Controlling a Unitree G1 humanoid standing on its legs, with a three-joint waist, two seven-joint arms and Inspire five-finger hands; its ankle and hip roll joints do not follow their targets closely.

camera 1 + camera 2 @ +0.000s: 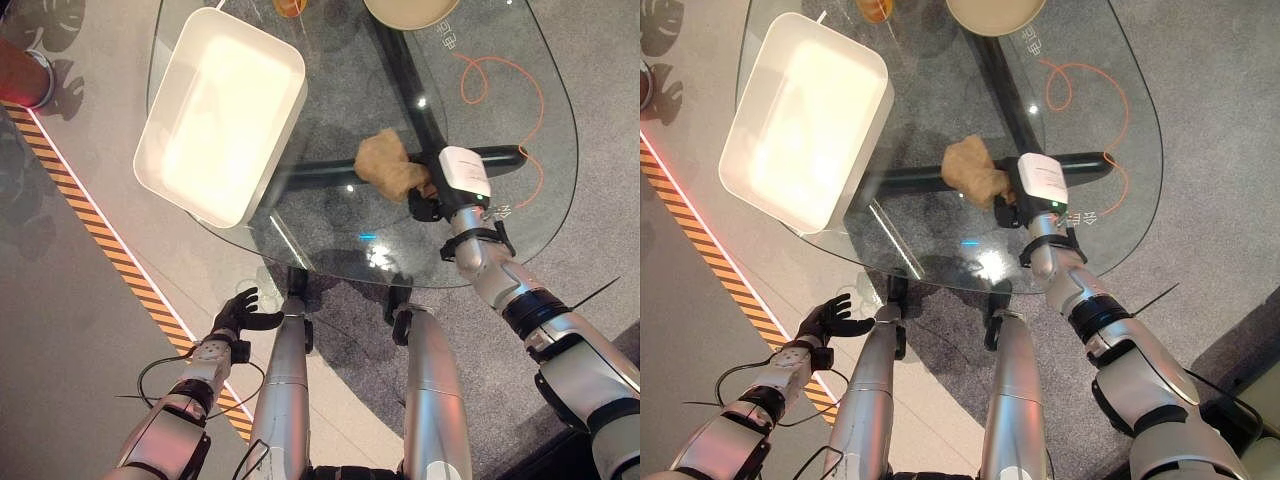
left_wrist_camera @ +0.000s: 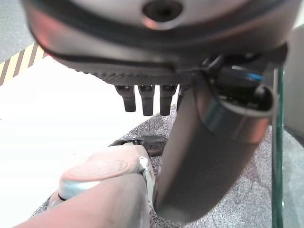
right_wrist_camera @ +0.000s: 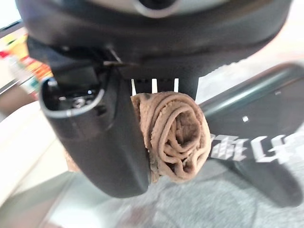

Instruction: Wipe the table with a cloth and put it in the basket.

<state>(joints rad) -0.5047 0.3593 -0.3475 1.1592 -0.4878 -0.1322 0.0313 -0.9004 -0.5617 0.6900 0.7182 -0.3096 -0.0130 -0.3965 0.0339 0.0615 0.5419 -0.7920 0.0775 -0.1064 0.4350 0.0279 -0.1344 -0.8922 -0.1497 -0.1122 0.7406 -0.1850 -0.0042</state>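
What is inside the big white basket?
The white basket on the glass table looks empty inside. The brown cloth is outside it, bunched in the right hand.

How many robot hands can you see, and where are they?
2. The right hand is on the glass table, squeezing the brown cloth. The left hand hangs open below the table edge, near the striped floor tape.

Cut off by the top edge: beige dish (image 1: 412, 12) and orange object (image 1: 290, 7) on the glass table (image 1: 540, 120); part of brown cloth (image 3: 176, 137) hidden behind right hand (image 3: 102, 142), fingertips covered
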